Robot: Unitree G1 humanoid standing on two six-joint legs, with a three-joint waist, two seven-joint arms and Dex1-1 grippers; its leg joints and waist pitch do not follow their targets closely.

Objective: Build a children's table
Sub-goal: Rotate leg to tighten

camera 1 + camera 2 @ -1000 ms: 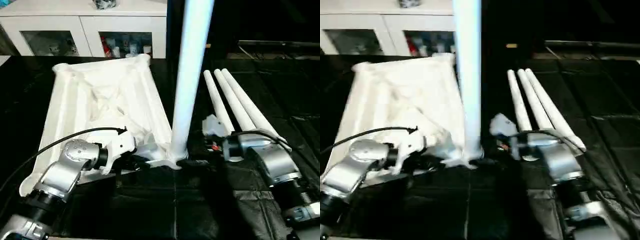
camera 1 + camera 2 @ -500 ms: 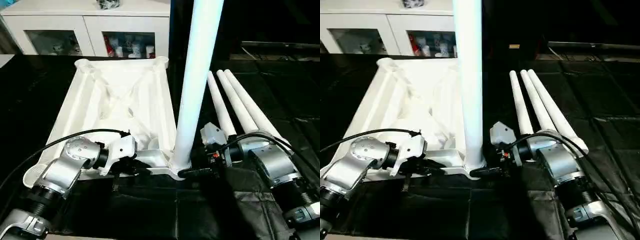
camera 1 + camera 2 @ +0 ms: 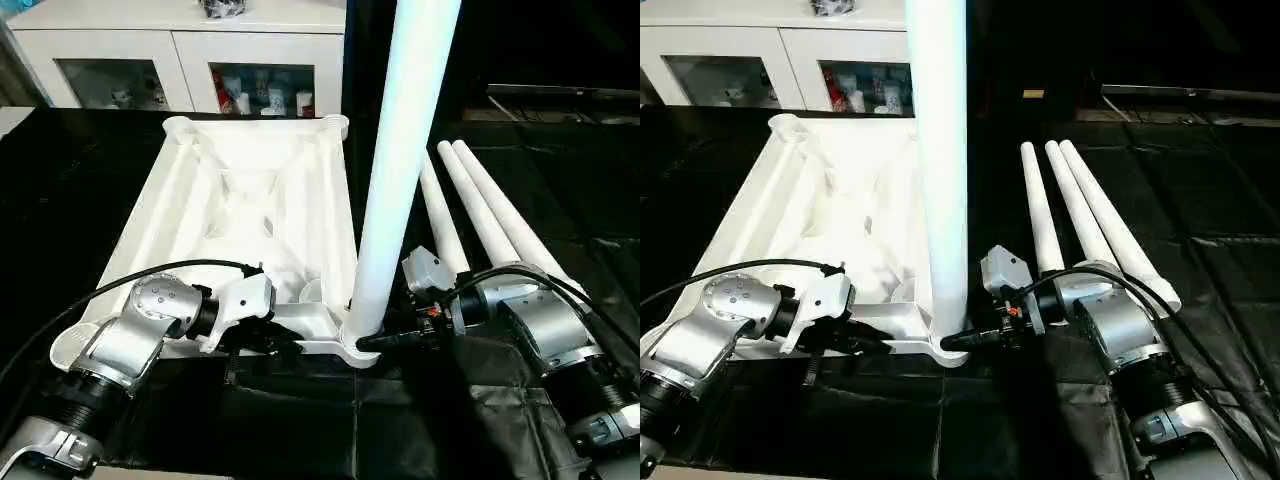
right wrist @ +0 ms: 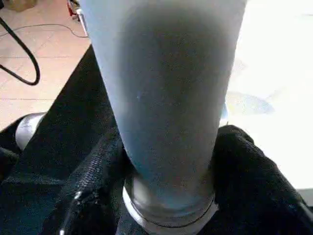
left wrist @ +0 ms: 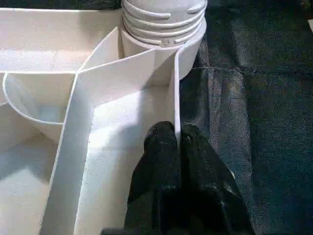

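both silver forearms are reached forward and turned inward toward the near right corner of the white plastic rectangular tabletop, which is laid ribbed side up on the black cloth-covered table. the left claw is pinched tight on the top's thin near rim. the right claw is set around the base of the upright white tapered tube leg, seated in that corner's socket. three more white tube legs are laid side by side at the table's right.

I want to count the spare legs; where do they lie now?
In the head views, three loose legs lie side by side on the black cloth-covered table, right of the upside-down table top and the standing leg, just beyond the right arm.
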